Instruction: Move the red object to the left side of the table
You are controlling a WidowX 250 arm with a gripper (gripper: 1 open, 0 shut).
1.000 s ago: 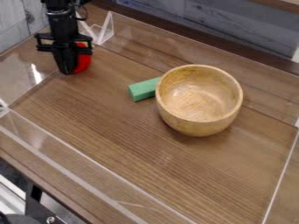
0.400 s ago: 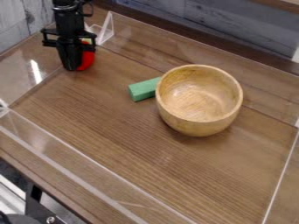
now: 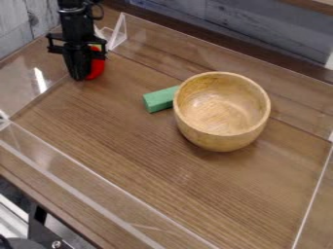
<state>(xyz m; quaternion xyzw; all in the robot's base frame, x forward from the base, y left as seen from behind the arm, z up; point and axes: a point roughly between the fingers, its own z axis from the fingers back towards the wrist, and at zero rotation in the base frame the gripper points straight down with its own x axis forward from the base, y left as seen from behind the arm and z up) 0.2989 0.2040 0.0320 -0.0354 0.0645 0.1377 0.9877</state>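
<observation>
Gripping the red object [image 3: 88, 67] from above, the gripper [image 3: 81, 58] hangs straight down at the far left of the table [image 3: 117, 156], its black fingers closed tight around the toy. The fruit sits low, at or just above the wood; whether it touches the surface cannot be told. It is close to the clear wall [image 3: 19, 73] on that side and well apart from everything else.

Out toward the middle lies a flat green block [image 3: 160, 98], touching or nearly touching the rim of a wooden bowl [image 3: 223, 110].

Judging by where the toy is, the carry looks finished and the placing step is in hand. The next move calls for setting the fruit down if it is not yet resting, opening the fingers, then lifting straight up so the rounded toy is not nudged into a roll.

No brand, label or writing can be read anywhere.
</observation>
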